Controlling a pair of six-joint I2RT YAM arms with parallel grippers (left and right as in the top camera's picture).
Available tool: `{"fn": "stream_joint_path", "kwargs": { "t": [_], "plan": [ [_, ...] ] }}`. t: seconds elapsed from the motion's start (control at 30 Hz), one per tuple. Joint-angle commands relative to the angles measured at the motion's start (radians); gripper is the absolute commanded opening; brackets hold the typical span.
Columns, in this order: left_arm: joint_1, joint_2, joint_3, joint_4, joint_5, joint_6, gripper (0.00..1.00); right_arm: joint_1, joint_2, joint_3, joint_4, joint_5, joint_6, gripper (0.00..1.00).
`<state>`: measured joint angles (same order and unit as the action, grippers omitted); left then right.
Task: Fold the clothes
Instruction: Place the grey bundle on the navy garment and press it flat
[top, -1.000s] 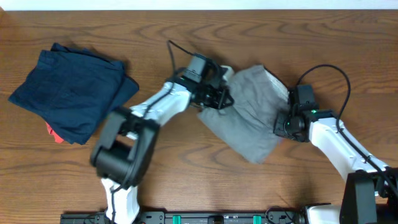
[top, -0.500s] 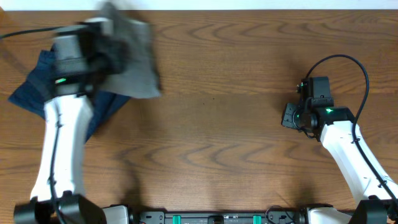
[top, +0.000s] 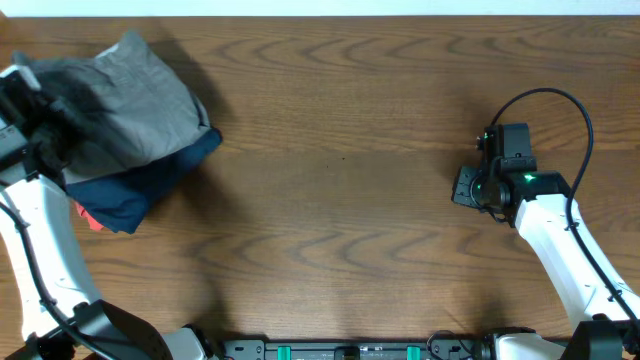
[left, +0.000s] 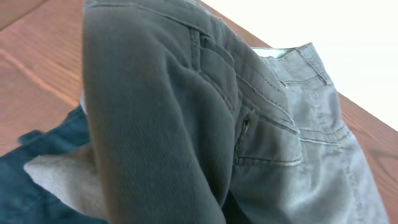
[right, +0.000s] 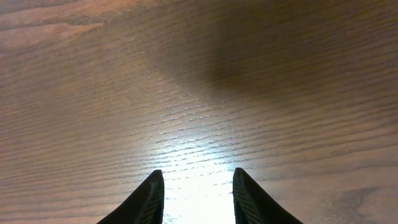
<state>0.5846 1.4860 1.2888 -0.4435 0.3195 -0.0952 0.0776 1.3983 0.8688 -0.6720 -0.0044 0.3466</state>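
Overhead, shorts: One pair of grey shorts (top: 135, 95) lies rumpled at the table's far-left corner, heaped on the single navy garment (top: 150, 185).
Overhead, scrap: One small red scrap (top: 88, 217) pokes out at the navy garment's near edge.
Overhead, table: Brown wood with a wavy grain (top: 330, 200).
Overhead, left gripper: Dark and blocky (top: 45, 130), it sits at the shorts' left edge, partly covered by cloth. It grips the fabric.
Overhead, right gripper: It is low over bare wood on the right side (top: 466, 187), well apart from the clothes.
Left wrist, shorts: The grey cloth (left: 186, 124) fills the frame, showing a fine ribbed weave, doubled stitched seams and one pocket opening. A lighter waistband (left: 273, 53) shows at the top.
Left wrist, navy garment: Smooth dark-blue cloth (left: 28, 186) lies beneath the shorts at lower left, with wood (left: 31, 68) beyond.
Left wrist, left gripper: No fingers are visible.
Right wrist, right gripper: Two dark tapered fingertips (right: 150, 199) stand parted (right: 194, 198), nothing between them, over glossy wood grain (right: 199, 81).
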Motion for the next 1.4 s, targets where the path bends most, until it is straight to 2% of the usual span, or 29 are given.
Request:
{"fn": "stream_joint_path", "kwargs": {
  "t": [0.0,0.13,0.2,0.23,0.27,0.33,0.4,0.57,0.7,0.77,0.83,0.9,1.17,1.3,1.37],
  "plan": [
    [0.027,0.003,0.007,0.010,-0.015,-0.026,0.06,-0.007,-0.007,0.014,0.001,-0.004,-0.019,0.35],
    [0.034,0.004,0.007,0.002,-0.018,-0.026,0.07,-0.007,-0.007,0.014,-0.001,-0.004,-0.018,0.35],
    [0.036,0.004,0.007,-0.002,-0.018,-0.026,0.17,-0.007,-0.007,0.014,-0.001,-0.004,-0.019,0.35],
    [0.037,0.004,0.007,-0.002,-0.018,-0.027,0.39,-0.007,-0.007,0.014,-0.002,-0.004,-0.019,0.35],
    [0.039,0.004,0.007,-0.002,-0.018,-0.027,0.70,-0.007,-0.007,0.014,-0.002,-0.004,-0.019,0.35],
    [0.045,0.003,0.007,-0.001,-0.018,-0.037,0.86,-0.007,-0.007,0.014,-0.002,-0.004,-0.019,0.35],
    [0.058,0.003,0.007,-0.002,-0.018,-0.050,0.94,-0.007,-0.007,0.014,-0.002,-0.004,-0.019,0.35],
    [0.087,0.001,0.010,0.011,0.013,-0.109,0.96,-0.007,-0.007,0.014,-0.001,-0.003,-0.019,0.35],
    [0.078,-0.013,0.010,0.073,0.241,-0.109,0.95,-0.007,-0.007,0.014,0.000,-0.003,-0.019,0.35],
    [0.056,-0.018,0.010,0.122,0.359,-0.109,0.92,-0.007,-0.007,0.014,0.000,-0.003,-0.019,0.36],
    [0.028,-0.018,0.010,0.171,0.450,-0.109,0.83,-0.007,-0.007,0.014,0.001,-0.003,-0.019,0.36],
    [-0.003,-0.016,0.010,0.196,0.485,-0.109,0.81,-0.007,-0.007,0.014,0.000,-0.003,-0.019,0.36],
    [-0.026,0.092,0.006,0.185,0.463,-0.109,0.81,-0.007,-0.007,0.014,-0.020,-0.004,-0.019,0.35],
    [0.013,0.200,0.005,0.113,0.282,-0.109,0.86,-0.007,-0.007,0.014,-0.043,-0.004,-0.019,0.35],
    [0.039,0.264,0.005,0.093,0.221,-0.109,0.93,-0.007,-0.007,0.014,-0.059,-0.004,-0.019,0.35]
  ]
}}
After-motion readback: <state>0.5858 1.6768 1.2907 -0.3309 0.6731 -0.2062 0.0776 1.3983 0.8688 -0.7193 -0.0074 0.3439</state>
